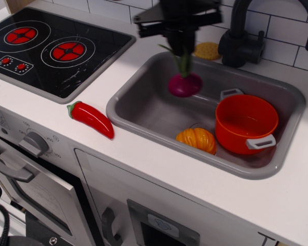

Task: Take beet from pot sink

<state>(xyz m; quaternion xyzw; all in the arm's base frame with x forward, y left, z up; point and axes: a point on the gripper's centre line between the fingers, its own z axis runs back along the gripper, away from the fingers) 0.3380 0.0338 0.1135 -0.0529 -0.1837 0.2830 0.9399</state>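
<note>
Observation.image shows gripper (180, 47) clamping beet (185, 84) by its leaves, clear of pot (246, 123) at 4 o'clock, above sink (143, 102).

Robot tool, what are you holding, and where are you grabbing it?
The tool holds the beet by its green leaves, above the sink.

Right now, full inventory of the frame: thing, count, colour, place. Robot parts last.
beet: 1, purple bulb with green leaves, hanging by its leaves above the sink's left half
pot: 1, orange with grey handles, right side of sink, looks empty
pumpkin: 1, orange, sink front, beside pot
sink: 1, grey, set in white counter
chili pepper: 1, red, counter left of sink
stovetop: 1, black with red burners, far left
yellow disc: 1, behind sink
faucet: 1, black, behind sink
gripper: 1, black, blurred, shut on beet leaves
</note>
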